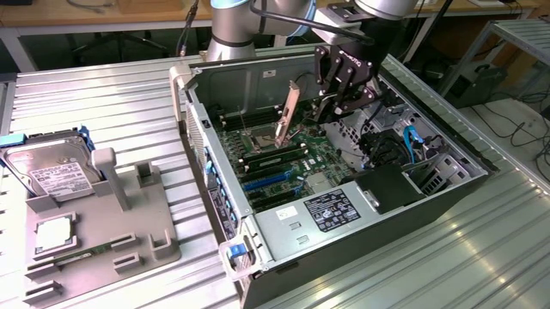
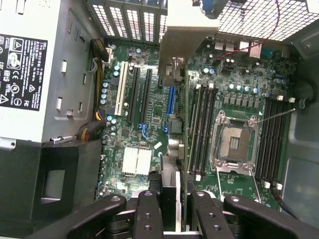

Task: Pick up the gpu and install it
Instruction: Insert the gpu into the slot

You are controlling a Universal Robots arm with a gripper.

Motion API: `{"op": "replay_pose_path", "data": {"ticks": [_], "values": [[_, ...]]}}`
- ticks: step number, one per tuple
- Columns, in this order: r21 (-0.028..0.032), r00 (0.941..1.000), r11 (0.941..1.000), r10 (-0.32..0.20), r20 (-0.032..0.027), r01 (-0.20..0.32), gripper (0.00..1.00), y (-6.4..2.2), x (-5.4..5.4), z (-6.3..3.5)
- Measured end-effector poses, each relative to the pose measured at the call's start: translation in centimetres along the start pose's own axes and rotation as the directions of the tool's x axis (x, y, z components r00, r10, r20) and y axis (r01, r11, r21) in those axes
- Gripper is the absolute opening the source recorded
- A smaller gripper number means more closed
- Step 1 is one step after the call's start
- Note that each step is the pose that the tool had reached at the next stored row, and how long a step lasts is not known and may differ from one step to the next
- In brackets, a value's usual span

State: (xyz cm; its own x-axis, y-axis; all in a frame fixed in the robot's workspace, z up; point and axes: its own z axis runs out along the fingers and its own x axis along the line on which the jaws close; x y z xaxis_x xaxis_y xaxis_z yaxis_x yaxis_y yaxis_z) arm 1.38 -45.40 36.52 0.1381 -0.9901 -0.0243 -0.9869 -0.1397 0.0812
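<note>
The gpu [image 1: 290, 109] hung edge-down in the closed end effector [image 1: 333, 103], pinched between its fingers [image 2: 149, 214] above the open computer case [image 1: 447, 193], its long axis running roughly level above the motherboard [image 1: 275, 161] slots.

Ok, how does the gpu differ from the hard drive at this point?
Place: the gpu hangs in the gripper over the open computer case, while the hard drive sits in the gray holder outside it, on the exterior view's left.
Look: the gpu is a thin card with a long silvery bracket, whereas the hard drive is a silver box with a white label.
Shared: neither is seated in the case.
</note>
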Motion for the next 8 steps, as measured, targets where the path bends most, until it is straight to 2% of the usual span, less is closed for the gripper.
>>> {"op": "replay_pose_path", "data": {"ticks": [8], "values": [[-0.0038,1.0000,1.0000,0.000,0.0006,0.000,0.28,-0.02,0.01,0.23]]}}
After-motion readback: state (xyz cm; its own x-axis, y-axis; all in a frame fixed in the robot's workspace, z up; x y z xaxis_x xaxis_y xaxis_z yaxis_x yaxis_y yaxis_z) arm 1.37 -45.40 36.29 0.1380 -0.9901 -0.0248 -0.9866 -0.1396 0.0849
